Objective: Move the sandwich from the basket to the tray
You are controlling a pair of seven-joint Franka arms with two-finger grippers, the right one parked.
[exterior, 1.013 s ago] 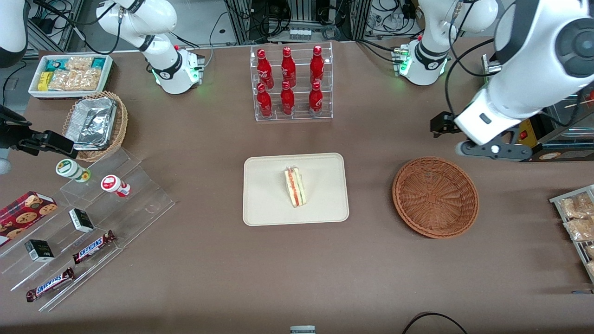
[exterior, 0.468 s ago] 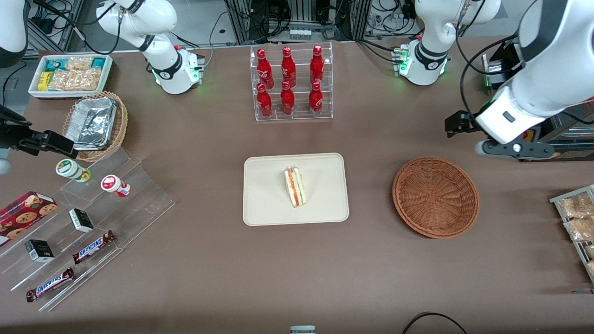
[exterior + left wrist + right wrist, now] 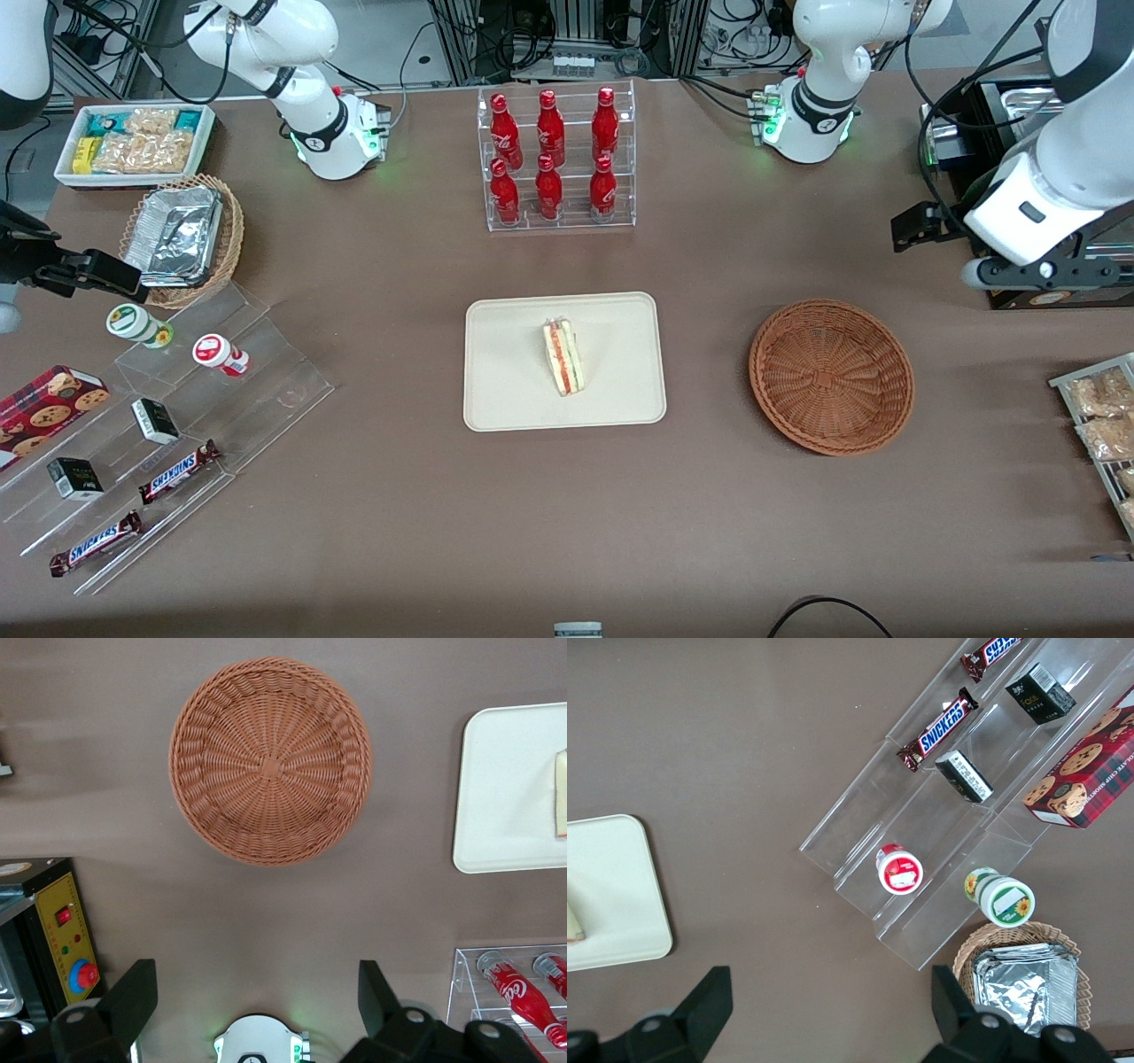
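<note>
The sandwich (image 3: pixel 563 357) lies on the cream tray (image 3: pixel 514 390) at the middle of the table, its red, orange and green edge showing; the left wrist view catches only a sliver of the sandwich (image 3: pixel 561 806) and one end of the tray (image 3: pixel 496 797). The reddish-brown basket (image 3: pixel 831 377) beside the tray, toward the working arm's end, holds nothing; it also fills much of the left wrist view (image 3: pixel 270 762). My left gripper (image 3: pixel 257 979) is open with nothing between its fingers. In the front view the gripper (image 3: pixel 1019 270) hangs high, farther from the front camera than the basket.
A clear rack of red bottles (image 3: pixel 556 159) stands farther back than the tray. A yellow control box (image 3: pixel 66 935) and a wire rack of bagged snacks (image 3: pixel 1103 416) sit at the working arm's end. A stepped acrylic stand (image 3: pixel 159 425) and a foil-filled tan basket (image 3: pixel 182 235) are at the parked arm's end.
My left arm has swung away from the basket toward the working arm's end of the table. The sandwich, tray and basket have stayed put.
</note>
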